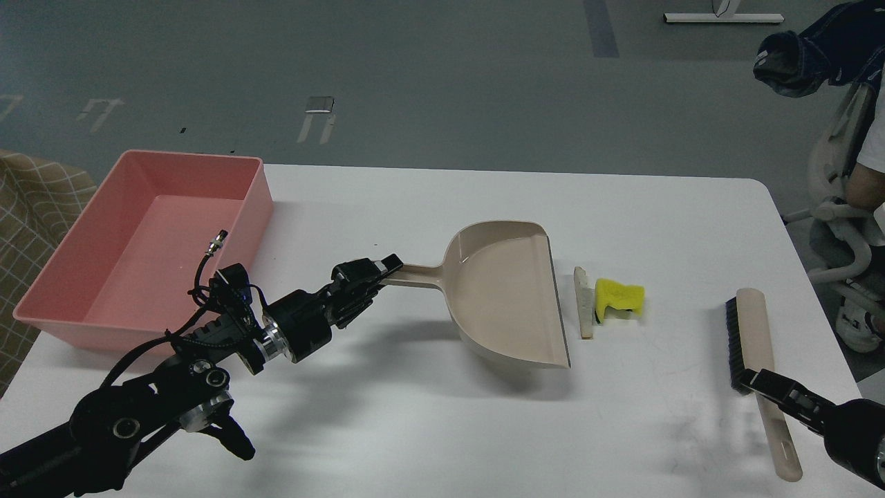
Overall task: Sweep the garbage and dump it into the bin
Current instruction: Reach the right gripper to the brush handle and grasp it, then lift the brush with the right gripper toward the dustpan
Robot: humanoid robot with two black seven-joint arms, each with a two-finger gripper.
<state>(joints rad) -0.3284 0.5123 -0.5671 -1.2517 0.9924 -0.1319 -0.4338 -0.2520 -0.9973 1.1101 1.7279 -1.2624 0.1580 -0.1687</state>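
The garbage lies on the white table just right of the dustpan's open edge: a yellow spongy lump and a thin off-white slice. The beige dustpan is held above the table, with its handle pointing left. My left gripper is shut on the dustpan's handle. My right gripper is shut on the beige brush, whose black bristles face left, right of the garbage. The pink bin stands empty at the table's far left.
A checked cloth lies left of the bin. A person on a chair sits beyond the table's right edge. Grey floor lies behind the table.
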